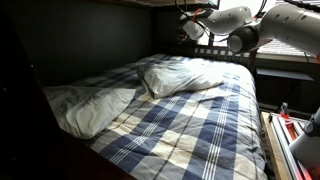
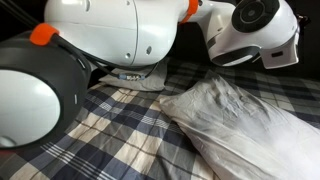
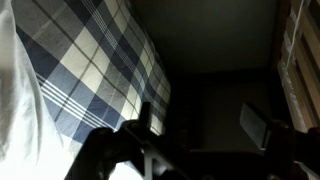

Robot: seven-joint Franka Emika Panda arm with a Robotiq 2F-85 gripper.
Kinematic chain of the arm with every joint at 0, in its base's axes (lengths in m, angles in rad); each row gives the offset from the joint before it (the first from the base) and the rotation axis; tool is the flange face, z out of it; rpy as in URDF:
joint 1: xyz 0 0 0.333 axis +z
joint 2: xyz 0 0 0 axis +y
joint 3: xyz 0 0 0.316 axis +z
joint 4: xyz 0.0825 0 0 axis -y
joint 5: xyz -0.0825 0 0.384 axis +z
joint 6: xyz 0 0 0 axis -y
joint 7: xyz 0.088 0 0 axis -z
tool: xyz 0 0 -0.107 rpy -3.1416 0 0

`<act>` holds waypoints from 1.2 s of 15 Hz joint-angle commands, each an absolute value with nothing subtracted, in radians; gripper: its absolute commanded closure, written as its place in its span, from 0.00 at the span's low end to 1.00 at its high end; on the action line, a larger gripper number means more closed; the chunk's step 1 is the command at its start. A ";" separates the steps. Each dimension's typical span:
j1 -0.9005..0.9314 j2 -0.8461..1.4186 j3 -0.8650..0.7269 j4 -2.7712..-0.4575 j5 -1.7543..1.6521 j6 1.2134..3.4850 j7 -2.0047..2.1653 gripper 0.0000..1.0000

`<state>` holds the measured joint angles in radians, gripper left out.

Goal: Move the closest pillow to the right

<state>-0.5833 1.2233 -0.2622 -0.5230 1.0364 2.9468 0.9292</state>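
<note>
Two white pillows lie on a bed with a blue and white plaid blanket [image 1: 190, 125]. One pillow [image 1: 85, 105] is at the front left of the bed, the other pillow [image 1: 185, 75] is at the back middle. A pillow [image 2: 240, 120] also fills the lower right of an exterior view. My gripper [image 1: 192, 28] hangs high above the back of the bed, apart from both pillows. In the wrist view the gripper [image 3: 200, 125] is open and empty, with the blanket [image 3: 90, 50] and a white pillow edge [image 3: 12, 90] at the left.
A dark wall [image 1: 90, 35] runs behind the bed. The robot's white arm [image 2: 100, 40] blocks the upper left of an exterior view. A red and white frame [image 1: 285, 140] stands beside the bed's right edge. A slatted headboard [image 1: 225, 52] is at the back.
</note>
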 commanded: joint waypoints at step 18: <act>-0.606 1.224 -0.208 -0.523 0.912 3.043 0.911 0.00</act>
<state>-0.5867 1.2511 -0.3103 -0.4869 0.9920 3.0158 0.9286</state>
